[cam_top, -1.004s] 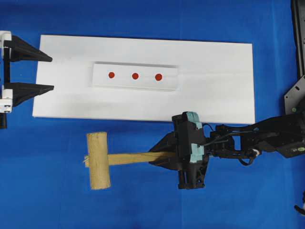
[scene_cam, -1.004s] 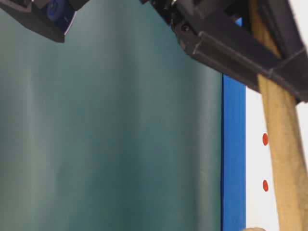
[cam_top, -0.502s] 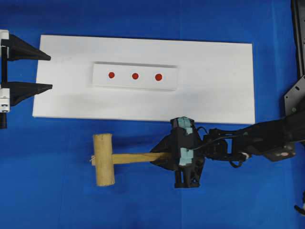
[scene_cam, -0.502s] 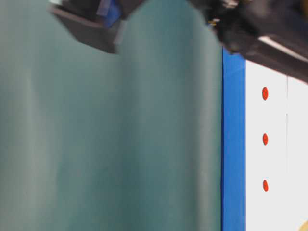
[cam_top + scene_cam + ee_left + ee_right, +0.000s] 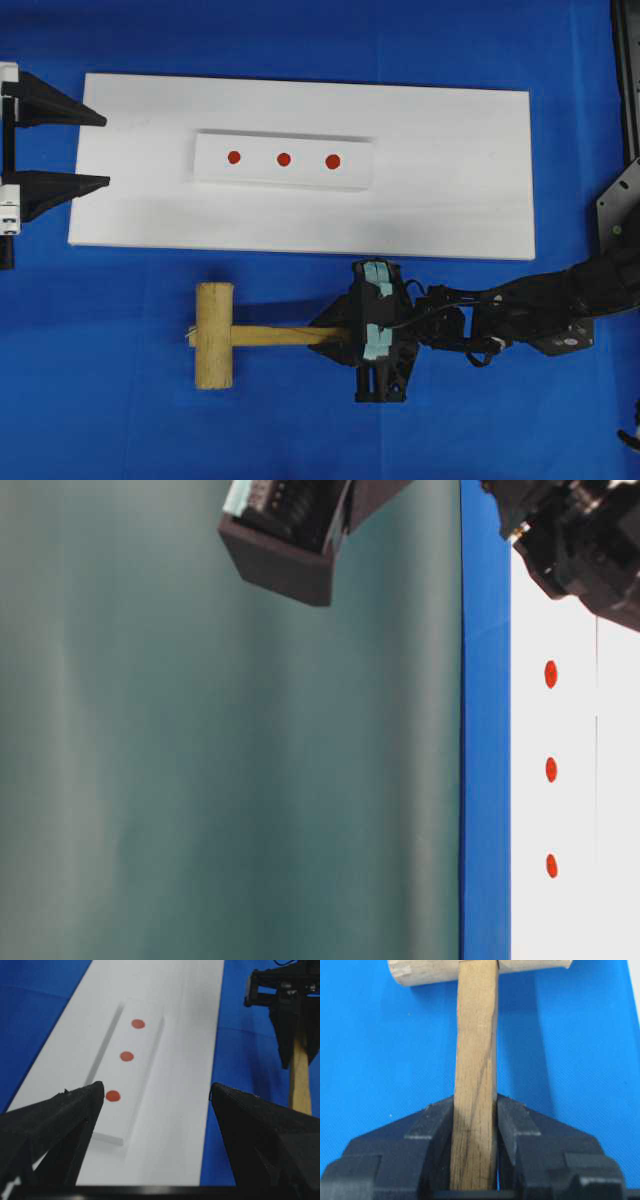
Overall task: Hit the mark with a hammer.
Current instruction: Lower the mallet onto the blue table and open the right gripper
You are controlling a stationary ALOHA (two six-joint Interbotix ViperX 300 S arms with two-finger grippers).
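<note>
Wooden hammer [image 5: 240, 336] lies on the blue cloth [image 5: 120, 420] just below the white board's [image 5: 450, 170] lower edge, head to the left, flat handle running right. Clenched on the far end of that handle is the right gripper [image 5: 345, 336]; the right wrist view shows both jaws pressed against the handle's narrow sides. Judging by the thick cylindrical head, the hammer is top-heavy and rigid, so a hold this far from the head gives a long swing but lets the head sag or twist; the flat sides should resist rolling. Beyond the board's lower edge, near its centre, sits the raised strip [image 5: 284, 160] with three red dots; the mark [image 5: 284, 159] is the middle one. At the board's left end the left gripper [image 5: 95, 150] waits, jaws spread wide and holding nothing.
</note>
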